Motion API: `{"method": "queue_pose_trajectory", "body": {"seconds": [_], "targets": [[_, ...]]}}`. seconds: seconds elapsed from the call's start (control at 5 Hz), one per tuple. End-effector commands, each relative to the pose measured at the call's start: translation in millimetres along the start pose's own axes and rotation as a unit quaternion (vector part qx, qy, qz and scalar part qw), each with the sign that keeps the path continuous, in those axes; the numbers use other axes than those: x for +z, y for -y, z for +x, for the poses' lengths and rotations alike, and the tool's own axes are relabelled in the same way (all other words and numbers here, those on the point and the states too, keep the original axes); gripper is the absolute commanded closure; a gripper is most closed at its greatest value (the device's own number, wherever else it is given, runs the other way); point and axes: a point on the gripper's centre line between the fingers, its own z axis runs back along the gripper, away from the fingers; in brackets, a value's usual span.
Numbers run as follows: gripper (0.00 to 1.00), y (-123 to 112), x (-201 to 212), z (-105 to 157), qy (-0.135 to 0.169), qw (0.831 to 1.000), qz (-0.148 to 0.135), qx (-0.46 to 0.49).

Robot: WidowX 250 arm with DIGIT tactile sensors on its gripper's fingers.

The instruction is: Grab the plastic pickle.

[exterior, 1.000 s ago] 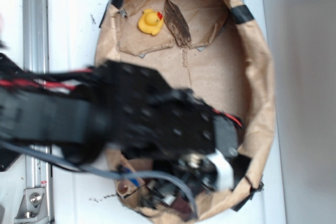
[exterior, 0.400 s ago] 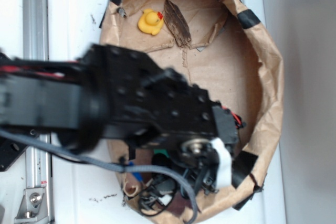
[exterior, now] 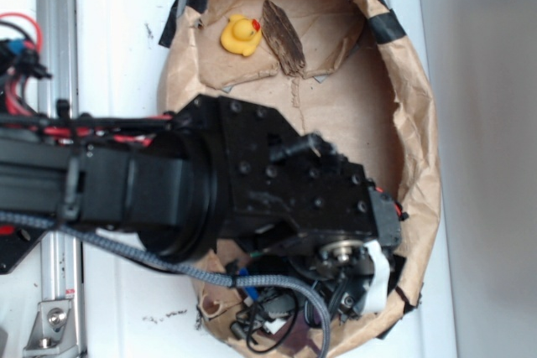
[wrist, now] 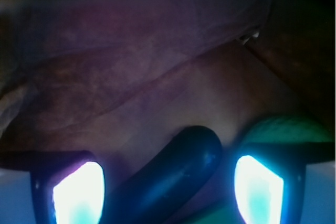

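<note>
In the wrist view the plastic pickle (wrist: 176,171) lies slantwise on the brown paper. It is dark, glossy and long, with a rounded end pointing up and right. My gripper (wrist: 168,192) is open around it. The left fingertip (wrist: 79,192) and the right fingertip (wrist: 260,190) stand on either side, each with a gap to the pickle. In the exterior view the black arm (exterior: 252,182) covers the pickle, and the gripper (exterior: 352,291) sits low in the paper bag (exterior: 419,123) near its front right rim.
A yellow rubber duck (exterior: 241,35) and a dark wooden piece (exterior: 283,37) lie at the far end of the bag. A green object (wrist: 283,129) sits just behind my right fingertip. Crumpled bag wall (wrist: 131,66) rises close ahead. A metal rail (exterior: 54,48) runs along the left.
The arm has shifted a little to the right and down into the bag's near end. The bag's right rim bulged outward, then came back in.
</note>
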Motion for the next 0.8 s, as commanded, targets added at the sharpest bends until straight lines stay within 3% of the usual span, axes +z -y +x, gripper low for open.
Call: {"method": "queue_pose_trajectory", "body": {"seconds": [0.0,0.2,0.4,0.6], "targets": [[0.00,-14.1,15.0,-8.8,-0.020,0.997,0.054,0.055],[0.00,-46.0,35.4,-29.1,-0.030,0.989,0.096,0.106],[0.00,-68.4,67.6,-59.8,-0.018,0.976,0.133,0.173],[0.00,-60.6,76.9,-53.2,0.015,0.978,0.124,0.168]]}}
